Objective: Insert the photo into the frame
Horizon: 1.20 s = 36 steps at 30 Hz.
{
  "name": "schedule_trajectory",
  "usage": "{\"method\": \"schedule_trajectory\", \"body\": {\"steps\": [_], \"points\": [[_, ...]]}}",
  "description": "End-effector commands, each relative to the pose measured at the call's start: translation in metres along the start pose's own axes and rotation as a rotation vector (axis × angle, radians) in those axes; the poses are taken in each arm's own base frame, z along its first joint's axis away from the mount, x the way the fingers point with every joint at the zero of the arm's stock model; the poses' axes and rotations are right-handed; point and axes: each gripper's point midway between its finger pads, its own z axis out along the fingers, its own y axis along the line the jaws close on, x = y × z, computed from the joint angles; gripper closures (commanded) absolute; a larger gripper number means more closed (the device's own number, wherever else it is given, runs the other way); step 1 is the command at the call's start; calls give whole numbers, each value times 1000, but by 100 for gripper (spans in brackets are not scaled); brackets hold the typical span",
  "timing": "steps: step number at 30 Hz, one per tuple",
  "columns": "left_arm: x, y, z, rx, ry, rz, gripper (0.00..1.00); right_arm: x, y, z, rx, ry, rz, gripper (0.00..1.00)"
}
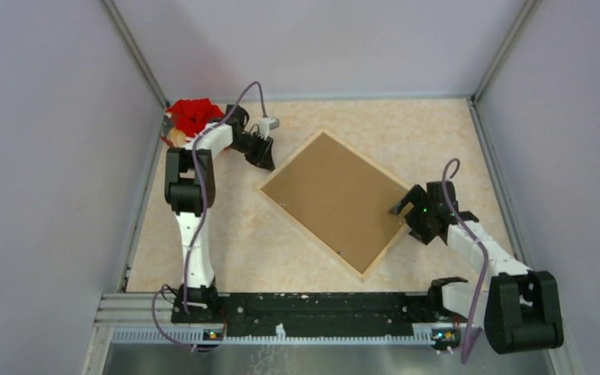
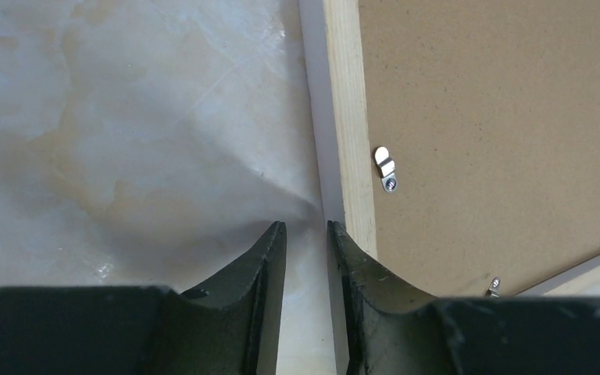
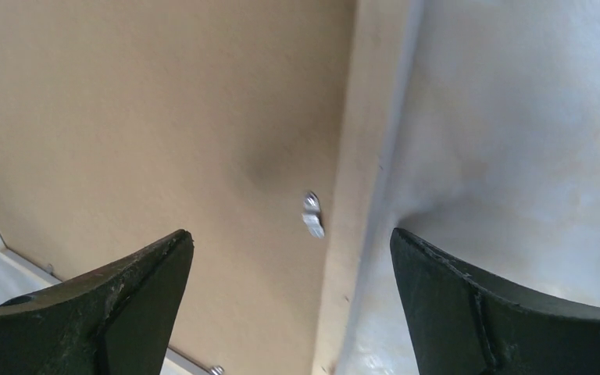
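Far left, at the back corner of the desk [image 1: 242, 242]: a red object [image 1: 194, 115], unclear in kind, no part of the job. Just right of it, the left pincer [image 1: 262, 152], down at the leftmost corner of the frame [image 1: 310, 233]. From the left wrist view: fingers [image 2: 269, 258] narrowly apart, a slim gap between the tips, lined up with the white outer edge beside the wooden rail [image 2: 351, 117]. Nothing visibly clamped. Near those tips, a small metal turn clip [image 2: 385, 168], tab lying along the rail rather than across it. Probably not latched, though hard to say.

Middle of the desk: the frame face down, skewed like a diamond, natural-wood back upward. Brown backing board [image 1: 336, 195] seated inside the rails, filling the opening. No sign of the photo in any view. Possibly beneath the board, impossible to confirm.

Right: the right pincer [image 1: 408, 219] at the frame's right-hand rail, wide apart and empty. Poised above the seam between board and rail, another clip [image 3: 312, 215] in the space between the fingers.

Progress, as a judgement only: late stage, given a photo already under the board. Board in place. Likely left to do: turning the clips to lock it, then perhaps flipping the frame face up. With no photo inside, nearly everything left.
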Motion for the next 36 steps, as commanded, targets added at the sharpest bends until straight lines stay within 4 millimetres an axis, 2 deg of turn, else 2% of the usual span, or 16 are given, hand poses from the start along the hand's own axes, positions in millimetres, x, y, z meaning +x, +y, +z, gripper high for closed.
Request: {"method": "schedule_trajectory", "body": {"steps": [1,8,15,17,19,22,24,26,28,32,35,36], "points": [[38,-20,2,69,91,-18,68,-49,50,6,-122,-127,-21,3],[84,-55,-8,164,163,21,76,-80,85,33,-163,-136,-46,3],[124,-92,-24,250,230,91,77,-119,126,51,-167,-138,-111,3],[132,-101,-29,279,246,96,77,-134,137,49,-157,-159,-143,3],[135,-103,-32,276,255,109,76,-151,145,41,-120,-187,-170,3],[135,-101,-37,254,254,112,74,-174,143,20,-36,-264,-203,3],[128,-98,-42,234,237,103,73,-179,144,6,-38,-299,-220,5],[118,-93,-48,207,210,91,72,-171,153,-2,-90,-287,-236,8],[108,-91,-52,189,178,80,68,-146,172,-5,-187,-233,-264,13],[92,-97,-51,214,121,32,67,-58,221,-3,-414,-83,-353,32],[91,-92,-44,206,114,-7,67,1,250,8,-544,36,-385,55],[93,-89,-41,199,120,-22,67,14,257,13,-574,64,-387,64]]}}
